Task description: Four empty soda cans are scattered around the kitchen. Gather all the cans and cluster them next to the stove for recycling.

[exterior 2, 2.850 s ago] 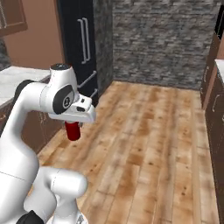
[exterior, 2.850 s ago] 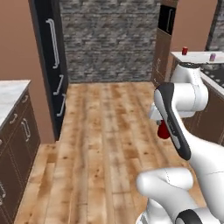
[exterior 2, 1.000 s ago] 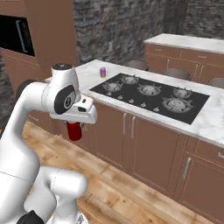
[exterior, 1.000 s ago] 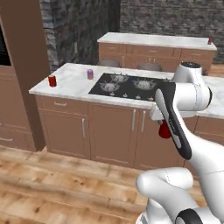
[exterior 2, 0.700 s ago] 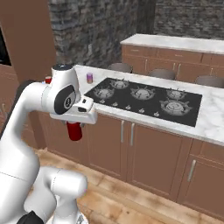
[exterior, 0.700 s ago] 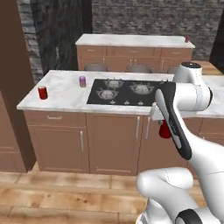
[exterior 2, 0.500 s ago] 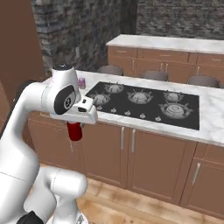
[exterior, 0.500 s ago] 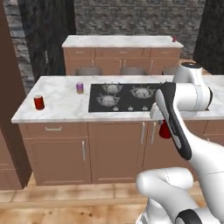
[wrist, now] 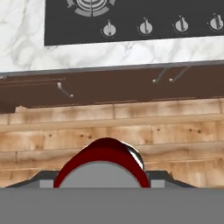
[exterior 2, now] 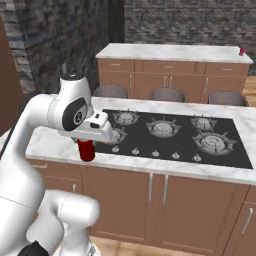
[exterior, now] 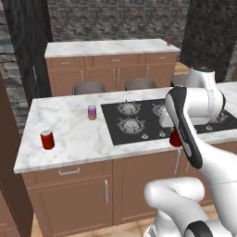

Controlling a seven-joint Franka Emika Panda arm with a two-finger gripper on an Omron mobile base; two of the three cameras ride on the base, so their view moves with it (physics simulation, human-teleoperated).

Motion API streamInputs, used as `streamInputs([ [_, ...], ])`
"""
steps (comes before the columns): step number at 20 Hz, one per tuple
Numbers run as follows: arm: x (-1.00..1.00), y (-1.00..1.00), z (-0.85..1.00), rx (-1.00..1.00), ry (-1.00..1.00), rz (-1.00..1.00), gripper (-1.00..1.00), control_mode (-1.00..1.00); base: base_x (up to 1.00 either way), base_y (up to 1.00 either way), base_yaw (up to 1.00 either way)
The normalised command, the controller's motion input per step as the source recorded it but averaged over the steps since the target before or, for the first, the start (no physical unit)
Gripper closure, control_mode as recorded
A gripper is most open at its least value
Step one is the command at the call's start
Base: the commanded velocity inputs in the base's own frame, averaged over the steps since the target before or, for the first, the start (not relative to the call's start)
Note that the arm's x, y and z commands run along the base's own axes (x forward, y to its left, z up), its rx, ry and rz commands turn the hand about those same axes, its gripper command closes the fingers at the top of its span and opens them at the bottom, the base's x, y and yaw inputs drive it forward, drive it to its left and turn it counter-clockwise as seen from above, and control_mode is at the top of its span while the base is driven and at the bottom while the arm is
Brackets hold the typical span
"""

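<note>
The island (exterior: 83, 139) spans the middle of the left base view, a marble-topped block with brown cabinet fronts below. In the right base view its top (exterior 2: 50, 142) runs across the centre of the frame. Behind it, in the upper half of both base views, stands a second marble counter (exterior: 106, 47) with brown drawers, and three stools (exterior: 89, 87) sit between the two.

The stove (exterior: 134, 121) lies flat in the island top, at centre right of the left base view; in the right base view it (exterior 2: 175, 137) fills the centre and right, and in the hand view its front edge with a row of knobs (wrist: 131, 19) crosses the top of the frame.

The gripper (exterior 2: 87, 142) hangs at centre left of the right base view, in front of the island's edge, with its jaws closed on a red can (exterior 2: 87, 149) that hangs upright beneath it. In the left base view this held can (exterior: 175, 138) peeks out beside the arm at centre right. In the hand view its rim (wrist: 105, 159) sits at bottom centre, over wooden floor.

A second red can (exterior: 47, 139) stands on the island at left in the left base view, well apart from the stove. A purple can (exterior: 92, 112) stands nearer, just beside the stove's left edge. A far can (exterior: 169, 41) stands on the back counter, upper right; it also shows in the right base view (exterior 2: 242, 51).
</note>
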Motion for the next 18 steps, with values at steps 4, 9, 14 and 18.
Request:
streamInputs([
  [4, 0.0, 0.0, 0.0, 0.0, 0.0, 0.0, 1.0, 1.0, 0.56, 0.38, -0.19],
  [9, 0.0, 0.0, 0.0, 0.0, 0.0, 0.0, 1.0, 1.0, 0.41, 0.54, -0.08],
  [14, 0.0, 0.0, 0.0, 0.0, 0.0, 0.0, 1.0, 1.0, 0.25, 0.57, -0.01],
  [18, 0.0, 0.0, 0.0, 0.0, 0.0, 0.0, 1.0, 1.0, 0.14, 0.03, 0.1],
])
